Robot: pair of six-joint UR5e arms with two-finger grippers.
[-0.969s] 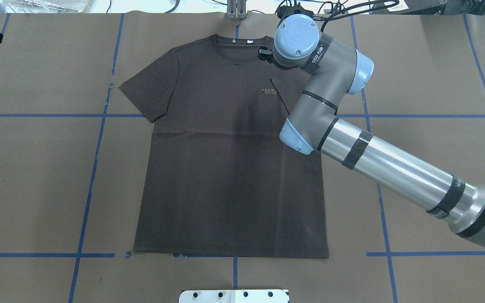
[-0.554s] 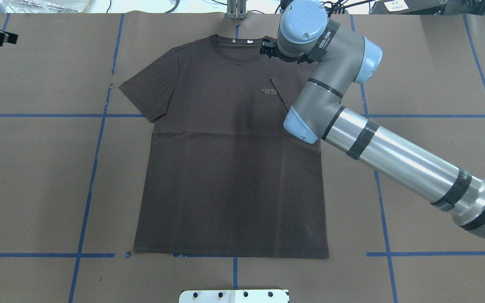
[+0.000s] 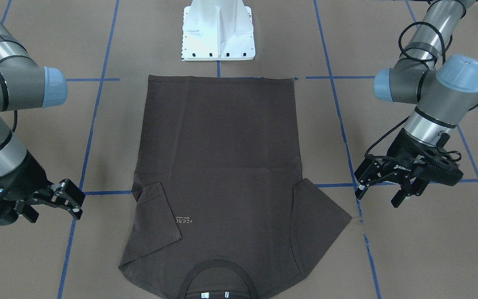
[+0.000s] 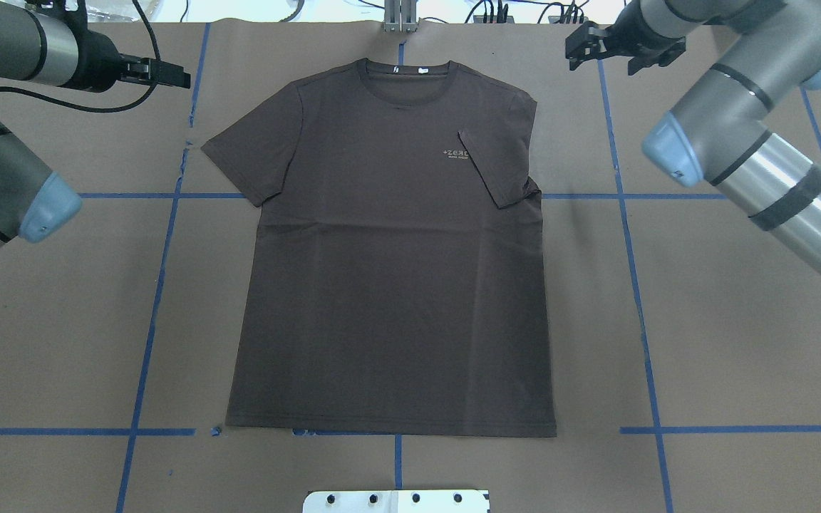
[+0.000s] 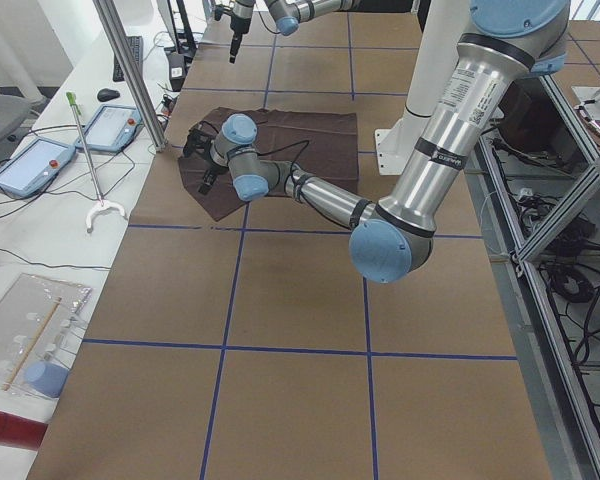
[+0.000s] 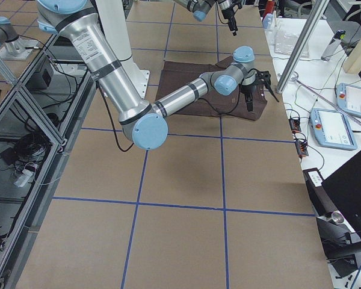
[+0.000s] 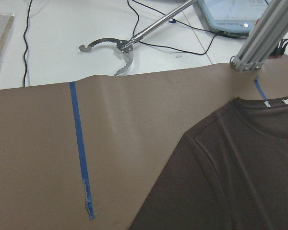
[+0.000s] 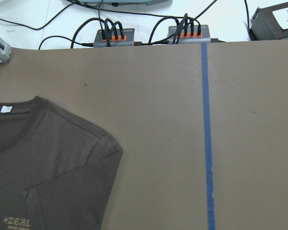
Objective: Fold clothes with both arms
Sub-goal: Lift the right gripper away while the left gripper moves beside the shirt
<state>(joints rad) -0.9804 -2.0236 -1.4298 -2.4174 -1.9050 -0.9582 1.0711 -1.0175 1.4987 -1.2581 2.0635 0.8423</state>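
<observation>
The dark brown T-shirt lies flat, front up, collar toward the far edge. One sleeve is folded in over the chest beside the pale lettering; the other sleeve is spread out. My left gripper hovers open off the shirt's far left shoulder, also shown as the left gripper. Beyond the far right shoulder hangs my right gripper, open and empty, seen again as the right gripper. Neither touches the T-shirt. Both wrist views show only a shoulder, no fingers.
The white pedestal base stands at the near edge by the shirt's hem. Blue tape lines grid the brown table cover. An aluminium post, cable hubs and a grabber tool sit past the far edge.
My right arm has lifted off the shirt's right shoulder and swung out to the far right. The left arm has come into view at the far left. The shirt has not moved.
</observation>
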